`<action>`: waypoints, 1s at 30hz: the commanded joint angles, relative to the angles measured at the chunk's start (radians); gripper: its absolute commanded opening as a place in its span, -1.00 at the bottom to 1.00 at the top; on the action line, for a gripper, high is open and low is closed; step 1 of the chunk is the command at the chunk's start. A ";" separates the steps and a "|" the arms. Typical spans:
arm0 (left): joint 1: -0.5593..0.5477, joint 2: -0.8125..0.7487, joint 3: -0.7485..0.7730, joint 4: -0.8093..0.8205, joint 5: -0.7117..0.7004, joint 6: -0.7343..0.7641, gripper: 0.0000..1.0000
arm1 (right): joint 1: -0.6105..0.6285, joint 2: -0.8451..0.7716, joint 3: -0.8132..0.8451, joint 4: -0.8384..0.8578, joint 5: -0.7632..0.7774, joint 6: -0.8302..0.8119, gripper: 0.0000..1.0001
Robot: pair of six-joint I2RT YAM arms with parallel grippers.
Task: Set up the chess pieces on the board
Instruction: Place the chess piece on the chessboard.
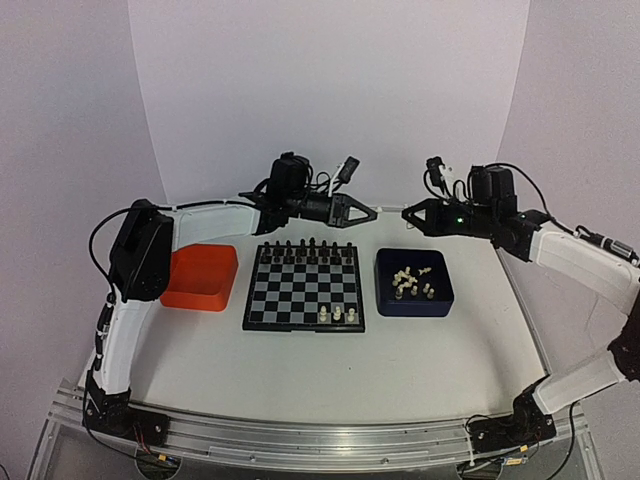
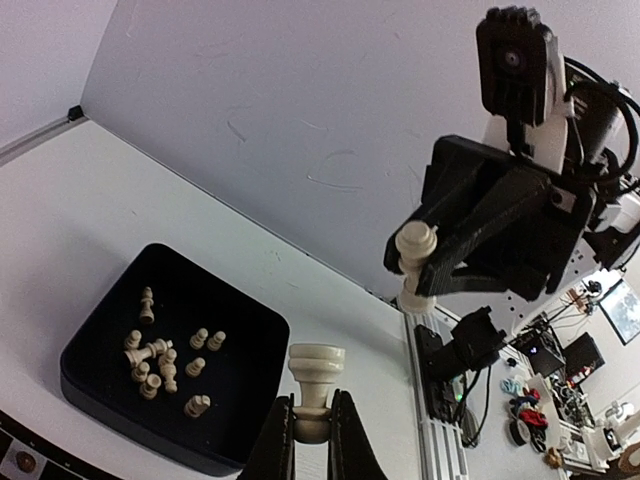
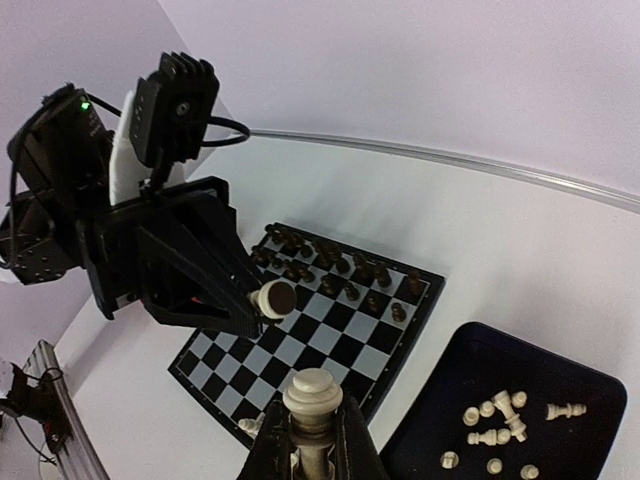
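Note:
Both grippers hang in the air behind the board (image 1: 262, 300), tips facing each other a short way apart. My left gripper (image 1: 372, 213) is shut on a cream chess piece (image 2: 314, 385), its dark round base (image 3: 273, 298) turned toward the right arm. Also shut on a cream chess piece (image 3: 313, 398) is my right gripper (image 1: 405, 213). Three cream pieces (image 1: 338, 314) stand on the board's near row, right of centre. Black chessmen (image 1: 305, 250) fill the two far rows. Several cream pieces (image 1: 408, 283) lie loose in the dark blue tray (image 1: 442, 300).
An orange tray (image 1: 200, 277) stands left of the board, under the left arm's forearm. The dark blue tray sits right of the board, below the right gripper. A metal rail (image 1: 320, 440) runs along the table's near edge.

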 commanded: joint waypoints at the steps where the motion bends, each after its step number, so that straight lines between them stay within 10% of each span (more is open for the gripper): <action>1: -0.060 0.087 0.161 -0.256 -0.186 0.122 -1.00 | -0.005 -0.056 -0.028 -0.035 0.145 -0.040 -1.00; 11: -0.100 0.088 0.215 -0.431 -0.425 0.165 -1.00 | -0.004 -0.068 -0.060 -0.050 0.188 -0.084 -1.00; 30: -0.096 -0.219 -0.116 -0.604 -0.785 0.054 -1.00 | 0.074 0.123 -0.093 0.216 -0.292 -0.261 -1.00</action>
